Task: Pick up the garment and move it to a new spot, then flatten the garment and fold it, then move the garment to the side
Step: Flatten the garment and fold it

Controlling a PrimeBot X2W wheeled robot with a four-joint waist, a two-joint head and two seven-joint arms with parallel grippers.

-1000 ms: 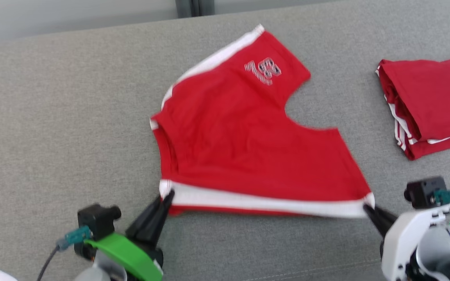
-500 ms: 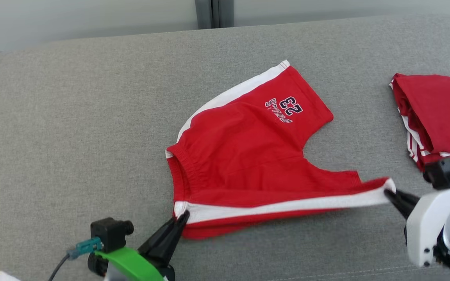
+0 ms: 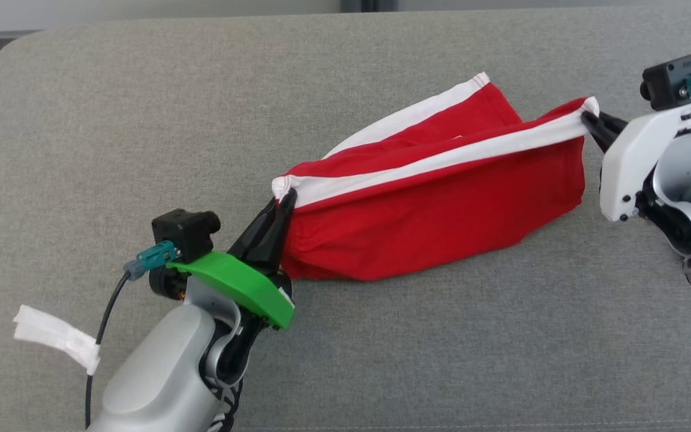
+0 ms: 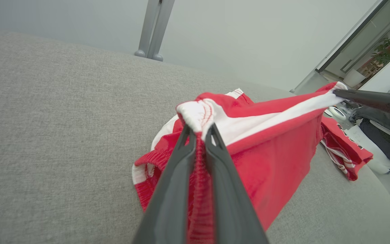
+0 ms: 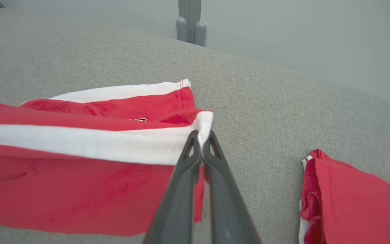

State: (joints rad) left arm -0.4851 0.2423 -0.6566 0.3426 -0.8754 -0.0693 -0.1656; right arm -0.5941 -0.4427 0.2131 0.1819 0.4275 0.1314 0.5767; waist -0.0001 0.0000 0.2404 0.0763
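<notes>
The garment (image 3: pixel 429 222) is a pair of red shorts with white side stripes, lifted along one white-striped edge and draped over its far half on the grey cushion. My left gripper (image 3: pixel 287 198) is shut on the waistband corner (image 4: pixel 196 113). My right gripper (image 3: pixel 588 118) is shut on the hem corner (image 5: pixel 203 127) at the other end. The stripe is stretched taut between them. The lower red panel hangs down and touches the cushion, and the printed number is hidden under the fold.
A second red garment (image 5: pixel 347 200), folded, lies on the cushion to the right of my right gripper. The grey cushion (image 3: pixel 141 120) spreads wide to the left and front. A white tag (image 3: pixel 57 339) hangs off the left arm's cable.
Both grippers have raised the near striped edge and carried it away from me over the far half of the shorts. The number print is now covered. The head camera has shifted too.
</notes>
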